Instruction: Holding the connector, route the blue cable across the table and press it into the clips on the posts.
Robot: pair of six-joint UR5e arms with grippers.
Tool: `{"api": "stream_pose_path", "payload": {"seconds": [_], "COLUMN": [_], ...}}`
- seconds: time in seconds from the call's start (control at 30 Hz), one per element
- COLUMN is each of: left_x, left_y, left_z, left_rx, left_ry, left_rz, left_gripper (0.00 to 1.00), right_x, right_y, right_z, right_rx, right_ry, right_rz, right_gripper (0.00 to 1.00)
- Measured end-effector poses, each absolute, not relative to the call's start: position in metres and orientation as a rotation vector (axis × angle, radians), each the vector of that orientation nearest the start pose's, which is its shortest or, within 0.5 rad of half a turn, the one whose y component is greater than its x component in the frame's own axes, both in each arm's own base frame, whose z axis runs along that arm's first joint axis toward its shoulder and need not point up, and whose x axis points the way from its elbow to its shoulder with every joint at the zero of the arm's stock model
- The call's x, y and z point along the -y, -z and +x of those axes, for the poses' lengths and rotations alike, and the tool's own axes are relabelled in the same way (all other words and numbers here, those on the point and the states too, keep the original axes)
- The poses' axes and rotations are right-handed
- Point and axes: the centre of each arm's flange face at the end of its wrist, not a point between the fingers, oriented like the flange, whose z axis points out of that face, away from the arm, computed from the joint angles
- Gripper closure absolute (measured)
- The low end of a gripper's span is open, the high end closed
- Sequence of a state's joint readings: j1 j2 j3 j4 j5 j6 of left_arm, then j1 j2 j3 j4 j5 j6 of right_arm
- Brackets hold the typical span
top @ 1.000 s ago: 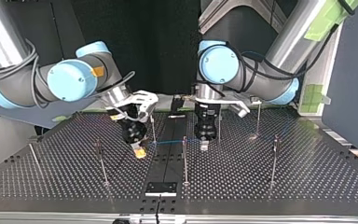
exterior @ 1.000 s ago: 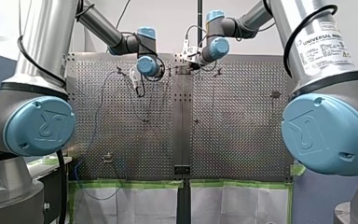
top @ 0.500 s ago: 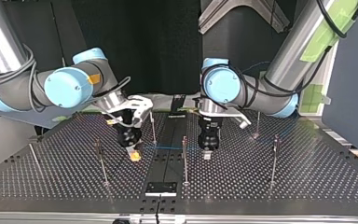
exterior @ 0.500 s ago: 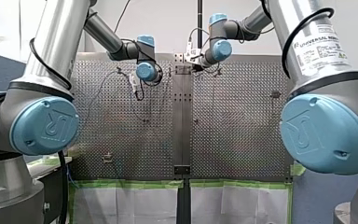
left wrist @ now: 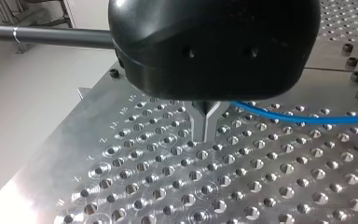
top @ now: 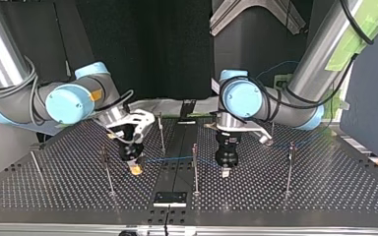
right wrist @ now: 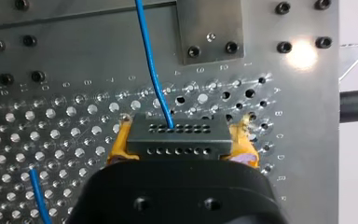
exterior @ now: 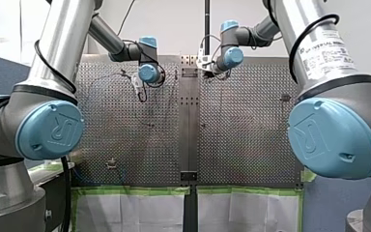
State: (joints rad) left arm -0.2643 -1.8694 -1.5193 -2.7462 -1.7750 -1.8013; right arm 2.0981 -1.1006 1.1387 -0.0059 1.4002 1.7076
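The connector (right wrist: 176,143), a grey block with two rows of small round holes, is pinched at its ends between the yellow pads (right wrist: 120,144) of my right gripper (right wrist: 182,140). The jaws stand only as wide as the block. It hangs just over the perforated table (top: 300,196), beside the smooth centre strip (top: 177,142).

The cable (right wrist: 151,70), thin, blue and glossy, leaves the connector's upper row of holes and runs out over the strip. In the top view it crosses the strip in a nearly level line, low over the metal, and reaches my left gripper (left wrist: 205,130) on the strip's other side.

That gripper's metal fingers (left wrist: 200,122) are pressed together into a narrow wedge under the rounded black body, tips just above the table. The cable comes out at the fingers' base, gripped there as far as the wrist view shows.

A thin upright post (top: 195,167) stands at the strip's edge, between the grippers. The cable passes it, but whether it sits in a clip cannot be told.

The table is bright metal with countersunk holes in even rows. The strip is plain, with dark screw heads.
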Motion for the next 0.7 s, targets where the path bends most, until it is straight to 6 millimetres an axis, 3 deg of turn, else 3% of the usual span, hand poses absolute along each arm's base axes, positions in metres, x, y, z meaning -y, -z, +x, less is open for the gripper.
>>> {"api": "stream_pose_path", "payload": {"seconds": [0.17,0.2,0.23,0.27,0.33,0.37,0.4,0.47,0.7], "left_x": [0.269,0.269,0.269,0.270,0.271,0.271,0.272,0.273,0.278], "left_y": [-0.388,-0.388,-0.388,-0.388,-0.387,-0.386,-0.385,-0.384,-0.378], "left_z": [0.566,0.566,0.566,0.566,0.564,0.563,0.563,0.560,0.550], "left_rx": [-1.424,-1.426,-1.429,-1.434,-1.444,-1.451,-1.457,-1.472,-1.532], "left_ry": [0.266,0.270,0.274,0.280,0.286,0.288,0.287,0.279,0.227], "left_rz": [-0.143,-0.141,-0.139,-0.137,-0.134,-0.132,-0.131,-0.128,-0.109], "left_gripper": [1.00,0.84,0.84,0.69,0.69,0.24,0.05,0.00,0.00], "right_x": [0.518,0.519,0.519,0.520,0.520,0.520,0.520,0.520,0.521], "right_y": [-0.422,-0.422,-0.422,-0.422,-0.421,-0.421,-0.421,-0.421,-0.419], "right_z": [0.470,0.470,0.470,0.469,0.469,0.469,0.469,0.469,0.469], "right_rx": [0.953,0.953,0.953,0.954,0.954,0.954,0.954,0.954,0.957], "right_ry": [-1.769,-1.769,-1.769,-1.769,-1.768,-1.768,-1.769,-1.769,-1.765], "right_rz": [1.705,1.705,1.704,1.704,1.705,1.706,1.707,1.708,1.714], "right_gripper": [1.00,1.00,1.00,1.00,1.00,1.00,1.00,1.00,1.00]}}
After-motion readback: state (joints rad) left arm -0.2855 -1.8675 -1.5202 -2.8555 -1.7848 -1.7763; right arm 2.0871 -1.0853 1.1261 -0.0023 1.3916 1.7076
